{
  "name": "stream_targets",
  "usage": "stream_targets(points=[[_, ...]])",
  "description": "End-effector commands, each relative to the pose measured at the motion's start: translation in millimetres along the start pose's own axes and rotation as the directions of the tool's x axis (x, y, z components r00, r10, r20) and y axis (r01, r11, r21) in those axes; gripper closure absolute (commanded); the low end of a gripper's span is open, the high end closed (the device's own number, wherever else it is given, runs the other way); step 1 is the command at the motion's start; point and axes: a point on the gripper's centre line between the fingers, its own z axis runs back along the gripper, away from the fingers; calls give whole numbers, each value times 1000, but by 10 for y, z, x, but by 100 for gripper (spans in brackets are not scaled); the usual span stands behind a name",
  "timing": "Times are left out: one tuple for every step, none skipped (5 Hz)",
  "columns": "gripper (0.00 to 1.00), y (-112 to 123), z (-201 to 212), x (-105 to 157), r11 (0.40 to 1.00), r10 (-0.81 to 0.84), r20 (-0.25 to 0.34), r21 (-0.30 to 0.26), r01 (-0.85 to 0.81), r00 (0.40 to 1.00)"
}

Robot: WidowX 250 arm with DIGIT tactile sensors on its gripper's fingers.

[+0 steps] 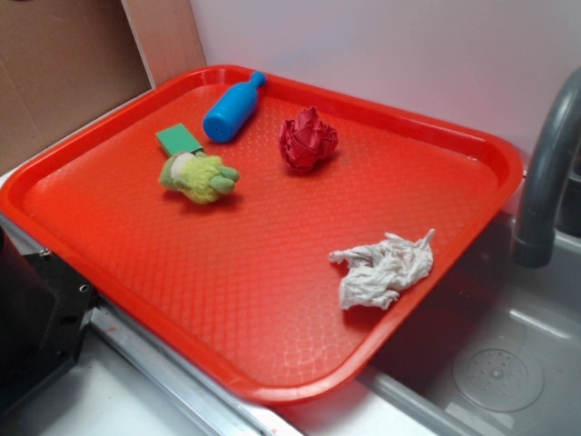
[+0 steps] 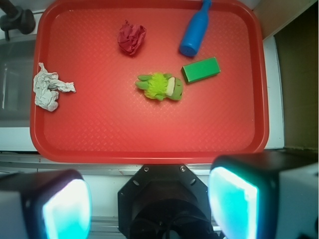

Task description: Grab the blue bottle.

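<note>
Blue bottle [image 1: 232,111] lies on its side at the far corner of the red tray [image 1: 272,300], cap pointing at the tray's back rim, base pointing toward the green block [image 1: 178,140]. That block sits just beside the bottle's base, with the green plush toy [image 1: 200,177] close by the block's same end. Crumpled red paper [image 1: 307,140] sits apart from the bottle, along the same back edge; the white crumpled paper [image 1: 385,268] is well away, toward the sink side of the tray. In the wrist view the end effector [image 2: 149,204] hangs above the near edge of the tray, pads spread wide, nothing between them. It looks like the approach is not yet begun. Lying flat, the bottle offers its round body crosswise, probably the easiest place to close on.
</note>
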Motion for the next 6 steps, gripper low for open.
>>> stream_targets(points=[[0,0,0,0,1000,0,0,0,0,1000],[0,110,-150,181,976,217,15,-15,-217,976],[0,259,-318,389,938,347,48,-41,-345,937],[0,446,-546,643,880,475,84,-73,-470,876],[0,598,-803,912,861,508,136,-51,-506,851],[0,706,-997,1119,865,495,198,-29,-500,846]])
